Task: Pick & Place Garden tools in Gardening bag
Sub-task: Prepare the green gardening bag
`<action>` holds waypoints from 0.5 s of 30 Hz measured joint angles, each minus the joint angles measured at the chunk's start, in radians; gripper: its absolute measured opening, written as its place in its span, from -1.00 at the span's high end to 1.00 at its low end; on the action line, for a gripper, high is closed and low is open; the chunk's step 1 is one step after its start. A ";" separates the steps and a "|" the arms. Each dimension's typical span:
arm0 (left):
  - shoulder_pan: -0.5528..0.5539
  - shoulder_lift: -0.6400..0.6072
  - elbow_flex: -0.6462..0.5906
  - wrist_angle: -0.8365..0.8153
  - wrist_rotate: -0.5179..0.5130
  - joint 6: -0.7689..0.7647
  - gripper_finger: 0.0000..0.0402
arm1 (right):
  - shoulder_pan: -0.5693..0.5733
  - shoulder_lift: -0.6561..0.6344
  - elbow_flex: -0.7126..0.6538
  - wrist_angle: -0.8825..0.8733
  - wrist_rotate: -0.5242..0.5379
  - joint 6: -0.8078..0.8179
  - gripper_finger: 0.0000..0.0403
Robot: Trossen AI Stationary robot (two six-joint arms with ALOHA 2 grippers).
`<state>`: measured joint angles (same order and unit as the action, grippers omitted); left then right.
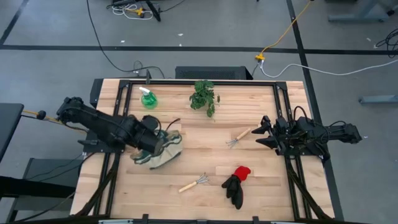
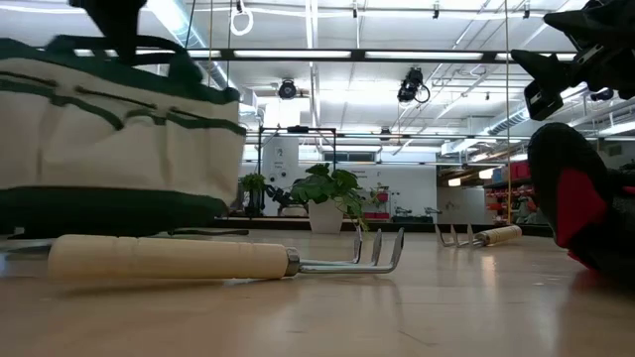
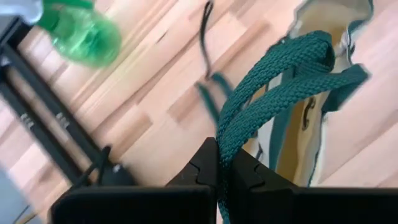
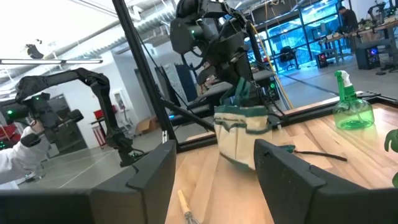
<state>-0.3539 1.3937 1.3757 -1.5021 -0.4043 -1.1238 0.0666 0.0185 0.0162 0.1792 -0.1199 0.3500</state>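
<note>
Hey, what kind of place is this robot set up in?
Probably a robotics lab or workshop: cables trail across the grey floor, another robot arm on a stand sits beyond the table, and ceiling lights line an open industrial hall.

The small cream canvas gardening bag (image 1: 163, 151) with dark green trim and outer pockets hangs from the left gripper over the counter's left, its green woven handles (image 3: 273, 68) pulled together above its open mouth. A green plastic spray bottle (image 1: 148, 98) stands behind it, well apart. One wooden-handled metal hand rake (image 1: 239, 137) lies right of centre; the second rake (image 1: 194, 183) lies nearer the front edge (prongs pointing right). The red-and-black gloves (image 1: 236, 185) lie just beside that second rake.
</note>
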 joint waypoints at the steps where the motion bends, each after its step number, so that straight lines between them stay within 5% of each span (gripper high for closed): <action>1: 0.013 0.000 0.000 0.017 -0.004 0.020 0.96 | 0.000 0.000 0.000 0.000 0.000 0.000 -0.09; 15: 0.142 0.000 0.000 0.273 -0.046 0.255 0.96 | 0.000 0.000 0.000 0.000 0.000 -0.001 -0.09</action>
<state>-0.2115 1.3941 1.3754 -1.2295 -0.4503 -0.8690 0.0666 0.0185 0.0162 0.1787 -0.1198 0.3489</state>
